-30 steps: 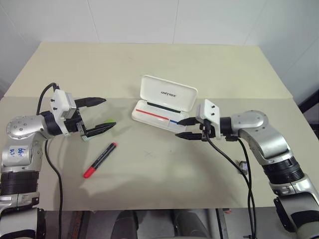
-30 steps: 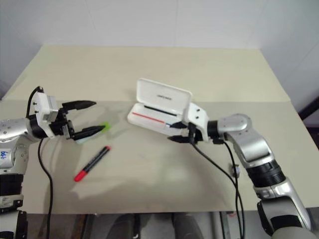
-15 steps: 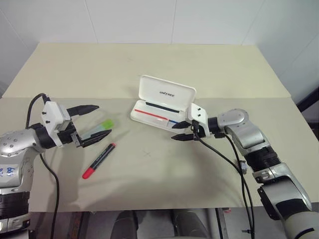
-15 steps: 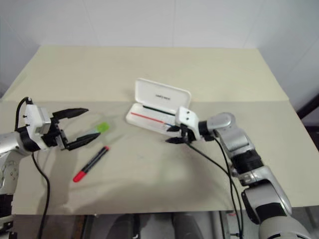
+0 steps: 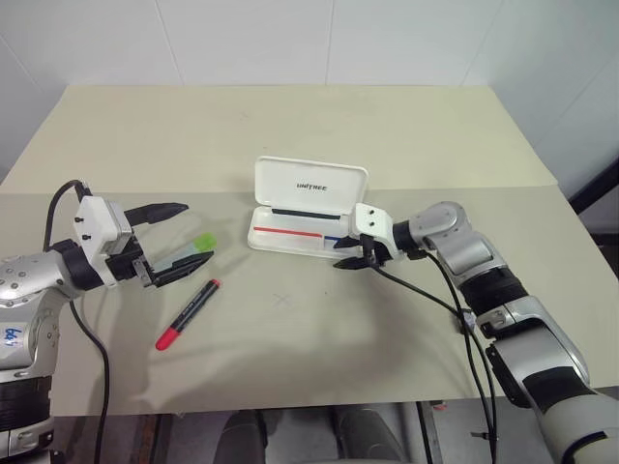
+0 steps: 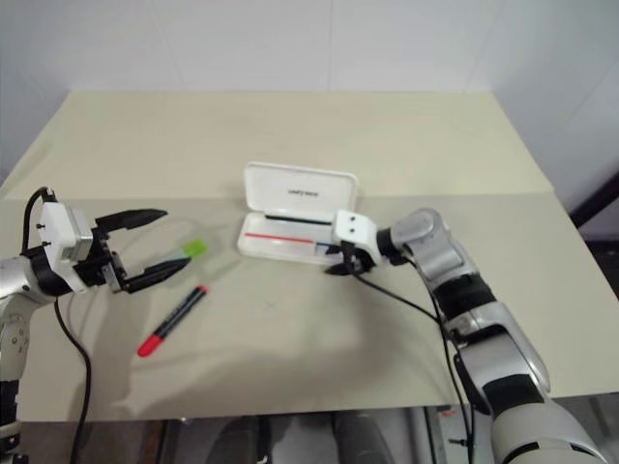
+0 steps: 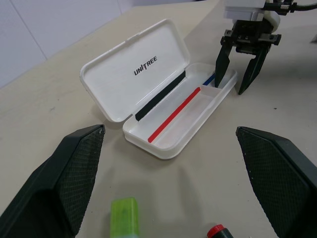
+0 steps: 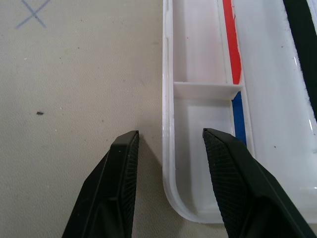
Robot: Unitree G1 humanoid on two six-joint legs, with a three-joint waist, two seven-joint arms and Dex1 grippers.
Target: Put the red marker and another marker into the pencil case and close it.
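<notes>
On the matte beige table (image 5: pixel 290 358) the slim red marker (image 5: pixel 189 312) lies nearest. Beyond it, the left gripper (image 5: pixel 177 242), jaws wide, brackets the green-capped marker (image 5: pixel 191 247). The right gripper (image 8: pixel 171 148), jaws narrowly parted, straddles the glossy white pencil case's (image 5: pixel 290 232) front wall.

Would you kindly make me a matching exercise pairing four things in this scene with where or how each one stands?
Things:
1. red marker
2. green-capped marker
3. pencil case
4. right gripper

States:
A. open, with nothing in its tray
B. straddling the case's front wall at one end
C. on the table between the left gripper's open fingers
D. on the table, nearer the robot than the other marker

Pairs: 1-D, 2-C, 3-A, 4-B
</notes>
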